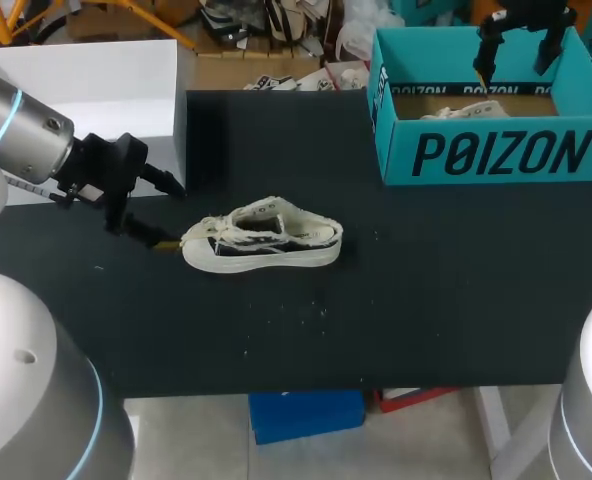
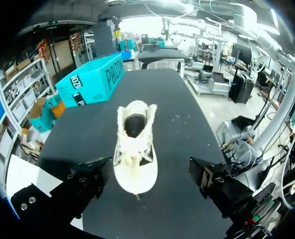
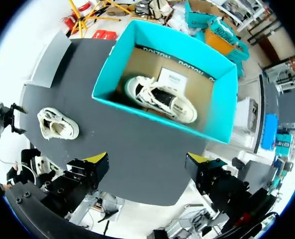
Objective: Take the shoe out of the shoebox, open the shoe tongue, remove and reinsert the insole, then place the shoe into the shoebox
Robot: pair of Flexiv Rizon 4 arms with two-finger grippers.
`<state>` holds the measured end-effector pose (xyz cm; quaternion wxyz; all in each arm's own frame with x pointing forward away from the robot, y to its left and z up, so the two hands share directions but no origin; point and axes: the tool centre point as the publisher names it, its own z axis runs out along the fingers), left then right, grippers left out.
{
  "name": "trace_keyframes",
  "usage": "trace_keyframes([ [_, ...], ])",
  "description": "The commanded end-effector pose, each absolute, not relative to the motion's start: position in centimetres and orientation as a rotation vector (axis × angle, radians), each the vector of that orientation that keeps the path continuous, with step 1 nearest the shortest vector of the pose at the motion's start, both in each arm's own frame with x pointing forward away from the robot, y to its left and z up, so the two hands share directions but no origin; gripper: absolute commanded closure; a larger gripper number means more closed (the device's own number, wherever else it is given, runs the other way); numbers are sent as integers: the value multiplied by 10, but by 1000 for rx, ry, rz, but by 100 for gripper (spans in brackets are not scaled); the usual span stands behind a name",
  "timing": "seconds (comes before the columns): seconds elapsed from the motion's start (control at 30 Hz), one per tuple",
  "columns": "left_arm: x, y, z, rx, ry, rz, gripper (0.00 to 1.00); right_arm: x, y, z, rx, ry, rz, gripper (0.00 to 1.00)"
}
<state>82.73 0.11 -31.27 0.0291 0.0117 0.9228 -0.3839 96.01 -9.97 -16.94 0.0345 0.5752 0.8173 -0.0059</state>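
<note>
Shoe (image 1: pixel 263 237) sits on the worktop (image 1: pixel 426 300) left of centre in the head view, long axis across the frame, toe towards our left fingers (image 1: pixel 141 230), spread open just beside it. Our right fingers (image 1: pixel 483 50) hang open over the shoebox (image 1: pixel 496 150), upper right, well apart.

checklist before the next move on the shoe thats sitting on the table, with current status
1. Shoe out of the shoebox and upright on the table: ok.
2. Left gripper open, at the shoe's toe: ok.
3. Left gripper touching the shoe: cannot tell.
4. Right gripper open and empty above the shoebox: ok.
5. Tongue opened enough to reach the insole: cannot tell.
6. Room left in the shoebox beside the second shoe: ok.
</note>
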Motion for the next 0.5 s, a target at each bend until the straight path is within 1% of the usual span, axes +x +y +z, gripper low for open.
trace_keyframes([
  [0.03, 827, 2, -314, 39, 2843, -1184, 0, 948, -104, -170, 1257, 2694, 59, 0],
  [0.07, 827, 2, -314, 39, 2843, -1184, 0, 948, -104, -170, 1257, 2694, 59, 0],
  [0.1, 827, 2, -314, 39, 2843, -1184, 0, 924, -100, -164, 1117, 2898, 179, 0],
  [0.13, 827, 2, -314, 39, 2843, -1184, 0, 921, -108, -164, 1079, 2916, 178, 0],
  [0.37, 827, 2, -314, 39, 2843, -1184, 0, 921, -108, -164, 1079, 2916, 178, 0],
  [0.43, 827, 2, -314, 39, 2843, -1184, 0, 883, -60, -149, 527, 3140, 337, 0],
  [0.5, 827, 2, -314, 39, 2843, -1184, 0, 862, -40, -142, 253, 3199, 452, 0],
])
